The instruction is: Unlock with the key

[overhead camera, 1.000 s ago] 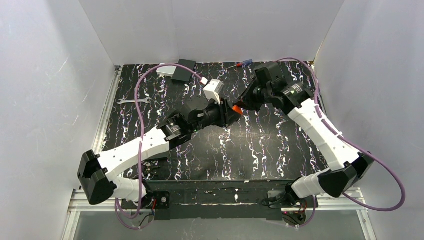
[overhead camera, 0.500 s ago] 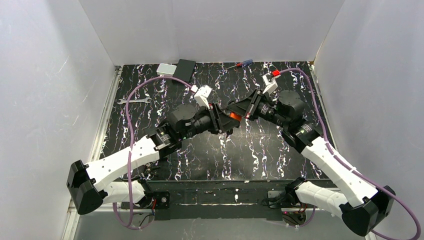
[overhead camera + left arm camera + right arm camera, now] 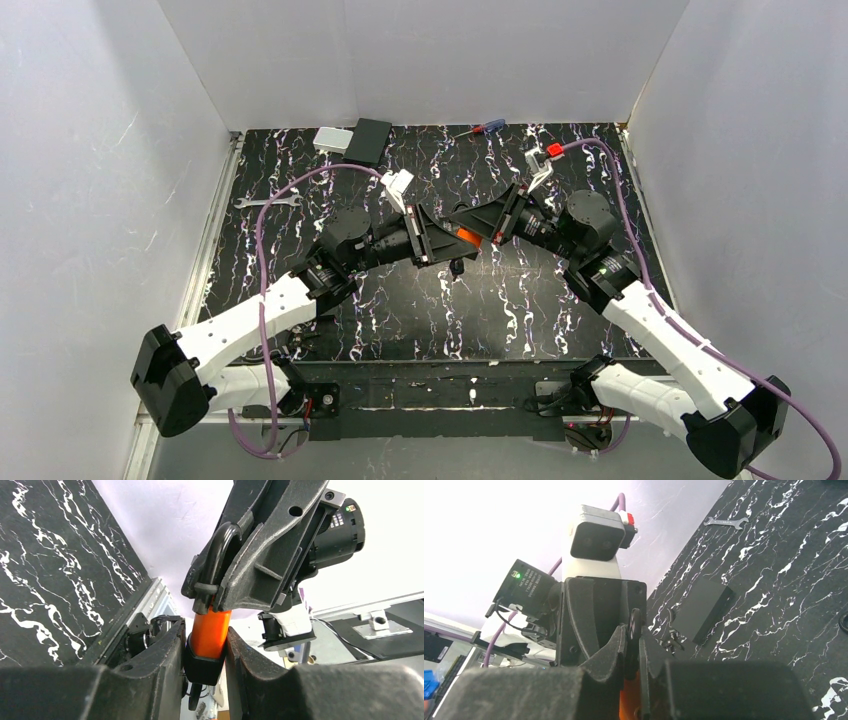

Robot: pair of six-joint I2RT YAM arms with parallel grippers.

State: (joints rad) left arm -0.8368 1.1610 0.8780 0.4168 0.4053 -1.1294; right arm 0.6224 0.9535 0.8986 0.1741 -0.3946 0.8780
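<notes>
lying beyond the clamped padlock (image 3: 467, 238), wrench (image 3: 268, 201), black box (image 3: 370, 141), screwdriver (image 3: 480, 128)

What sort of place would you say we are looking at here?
Probably a robot lab test booth: plain white walls enclose a black marbled tabletop, with a left arm and a right arm bolted at its near edge.

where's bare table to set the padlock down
Widest bare patch: the near-centre table, between the two forearms. A smaller one lies at the far edge between the black box and screwdriver. Crowded: mid-table, where both jaws clamp the padlock, and the far-left corner by the grey box.
</notes>
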